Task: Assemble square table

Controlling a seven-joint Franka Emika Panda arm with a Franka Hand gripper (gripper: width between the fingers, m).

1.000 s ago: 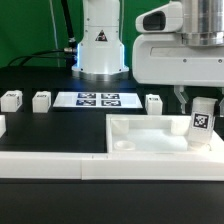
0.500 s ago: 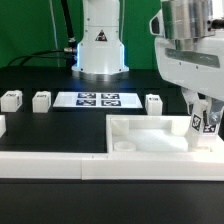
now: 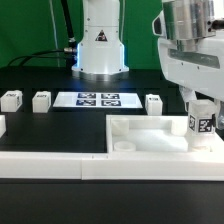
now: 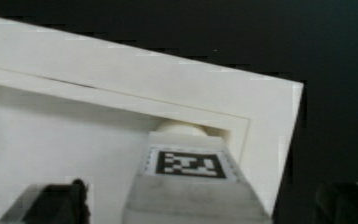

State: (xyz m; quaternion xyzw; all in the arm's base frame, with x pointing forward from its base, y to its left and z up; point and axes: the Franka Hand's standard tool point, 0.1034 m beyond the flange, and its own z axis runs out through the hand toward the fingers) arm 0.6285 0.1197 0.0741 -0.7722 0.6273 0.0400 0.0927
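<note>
The square tabletop lies at the exterior view's right with its round sockets facing up, one of them at its near-left corner. One white leg stands upright in its near-right corner, tag partly facing the camera. My gripper hangs over that leg. In the wrist view the leg stands between my gripper's two fingers with a gap on each side, so the jaws are open around it. The tabletop fills most of that view. Four loose legs lie on the black table.
The marker board lies flat in front of the robot base. The long low white border wall runs along the front, against the tabletop's near side.
My wrist turned about an eighth of a turn over the leg. The leg showed tilted and twisted half a second ago and now stands straight but is still twisted.
</note>
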